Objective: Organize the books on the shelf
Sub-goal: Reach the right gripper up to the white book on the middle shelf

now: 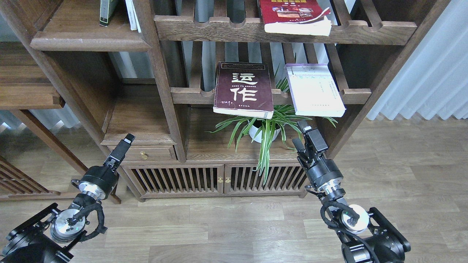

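- Books sit apart on the slatted racks of the wooden bookcase (161,73): the dark maroon paperback (244,89) lies flat on the middle slatted rack (190,95), its front edge overhanging the notched rail, with large white characters "运作" on the cover; the smaller print under them is too fine to read.
- Just beside it to the right, the pale white-lavender paperback (314,90) lies flat on the same rack, also overhanging; its faint lines of text are not legible.
- On the upper slatted rack (219,30) lies the red paperback (294,16), with a yellow title strip and small photos, cut off by the top edge.
- The solid shelf board (84,34) at upper left carries a thin dark-green-spined book (107,11) and a white book (131,14), both upright.
- A spider plant in a white pot (261,126) stands under the maroon and pale books, its leaves reaching up to their edges.
- The small drawer (140,153) with a brass knob sits lower left, slatted cabinet doors (219,179) beneath.
- The right gripper (305,137) hangs just below the pale book, fingers slightly parted, holding nothing.
- The left gripper (124,144) is before the drawer; I cannot tell whether it is spread.
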You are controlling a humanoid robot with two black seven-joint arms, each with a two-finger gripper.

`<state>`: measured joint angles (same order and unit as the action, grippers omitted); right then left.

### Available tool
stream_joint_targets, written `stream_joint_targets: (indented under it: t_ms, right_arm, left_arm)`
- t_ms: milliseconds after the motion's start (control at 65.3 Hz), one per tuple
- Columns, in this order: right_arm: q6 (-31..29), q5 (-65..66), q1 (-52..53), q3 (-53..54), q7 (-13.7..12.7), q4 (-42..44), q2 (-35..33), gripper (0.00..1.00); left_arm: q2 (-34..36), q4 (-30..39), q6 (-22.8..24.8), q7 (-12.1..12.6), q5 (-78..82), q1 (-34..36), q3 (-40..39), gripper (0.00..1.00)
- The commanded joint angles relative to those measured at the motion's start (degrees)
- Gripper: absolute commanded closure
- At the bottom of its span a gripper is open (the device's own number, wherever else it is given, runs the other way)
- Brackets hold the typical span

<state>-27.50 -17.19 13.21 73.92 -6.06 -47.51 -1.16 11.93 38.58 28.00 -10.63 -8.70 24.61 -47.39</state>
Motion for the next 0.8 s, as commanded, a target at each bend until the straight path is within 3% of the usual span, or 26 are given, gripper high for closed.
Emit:
stream_joint_targets:
  t_ms: [0,460,613,781]
  right_arm:
    - [1.92,-1.0,3.57,-0.09,0.0,4.35,0.29,0.01]
    - [9.74,-8.64,13.24,0.09,0.17,13.75,-0.15,0.03]
    - [14.31,-9.17,13.33,4.83,1.32,14.02,-0.07,0.13]
    - [14.75,-9.26,13.33,7.03,1.32,14.02,0.11,0.26]
  left_arm:
    - [0.03,0.09,0.0,0.0,0.0,0.09,-0.43,0.0]
    - [0.91,0.18,0.0,0.0,0.0,0.0,-1.83,0.0]
    - [0.91,0.18,0.0,0.0,0.0,0.0,-1.83,0.0]
    - [0.91,0.18,0.0,0.0,0.0,0.0,-1.83,0.0]
